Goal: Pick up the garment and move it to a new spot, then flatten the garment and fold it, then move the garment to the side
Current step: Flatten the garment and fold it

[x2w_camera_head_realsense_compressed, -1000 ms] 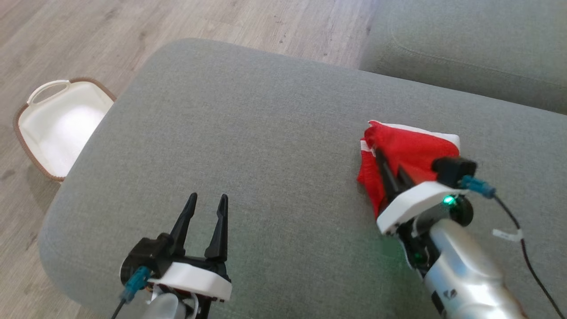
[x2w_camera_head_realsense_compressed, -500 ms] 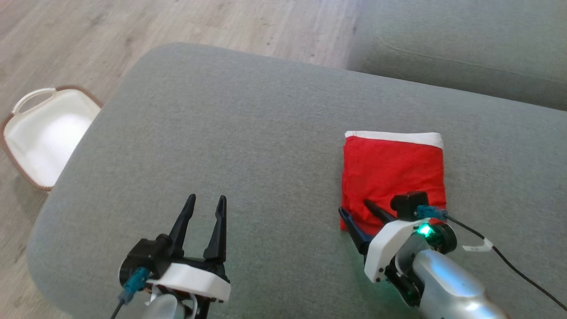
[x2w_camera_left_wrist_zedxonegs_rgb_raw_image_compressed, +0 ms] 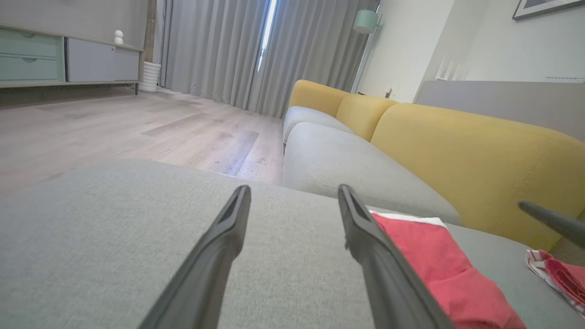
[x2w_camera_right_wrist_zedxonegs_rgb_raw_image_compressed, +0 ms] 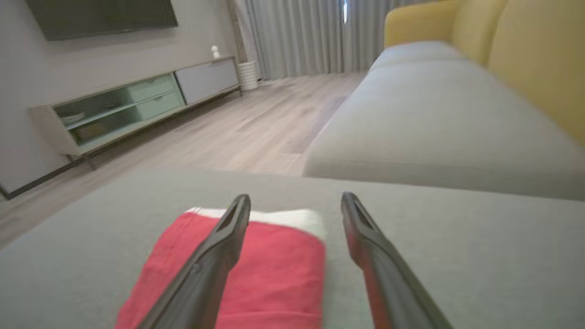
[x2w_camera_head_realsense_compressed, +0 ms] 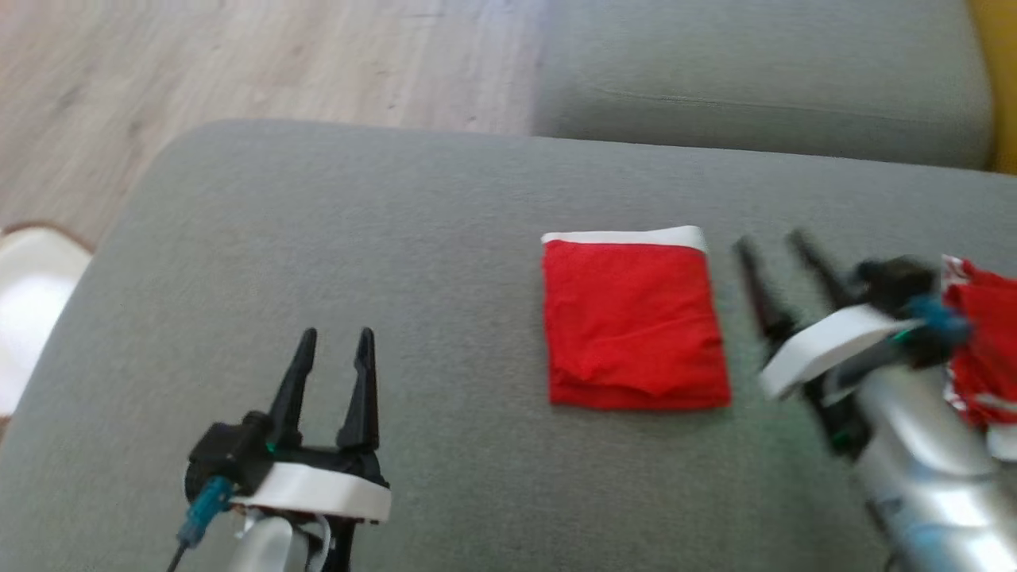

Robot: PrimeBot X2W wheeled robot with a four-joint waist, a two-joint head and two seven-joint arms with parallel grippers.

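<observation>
Garment [x2w_camera_head_realsense_compressed: 636, 322]: red, folded into a neat rectangle with a white band along its far edge. It lies flat on the grey ottoman [x2w_camera_head_realsense_compressed: 381, 230], right of the middle, with nothing gripping it.
Left pincer [x2w_camera_head_realsense_compressed: 335, 340]: low at the near left, fingers spread wide with nothing between them. It is well apart from the garment and points away across the ottoman.
Right pincer [x2w_camera_head_realsense_compressed: 769, 242]: just right of the garment and clear of it, blurred in the head view. In its own wrist view the two fingers stand wide apart and hold nothing. The garment lies ahead and to the left, under the line of the left finger.
Second cloth [x2w_camera_head_realsense_compressed: 981, 334]: red and white, crumpled, at the right edge of the ottoman. It is partly hidden behind the right arm's wrist.
Basket [x2w_camera_head_realsense_compressed: 32, 302]: pale with a brown rim, on the floor at the ottoman's left side, cut off by the edge of the head view.
Sofa seat [x2w_camera_head_realsense_compressed: 755, 79]: grey, beyond the ottoman, with a yellow backrest [x2w_camera_left_wrist_zedxonegs_rgb_raw_image_compressed: 480, 155] behind it.
Floor [x2w_camera_head_realsense_compressed: 238, 56]: pale wood planks, at the far left.
Room beyond: a low cabinet [x2w_camera_right_wrist_zedxonegs_rgb_raw_image_compressed: 128, 105] with drawers stands along the wall, and grey curtains [x2w_camera_left_wrist_zedxonegs_rgb_raw_image_compressed: 219, 50] hang at the far end.
</observation>
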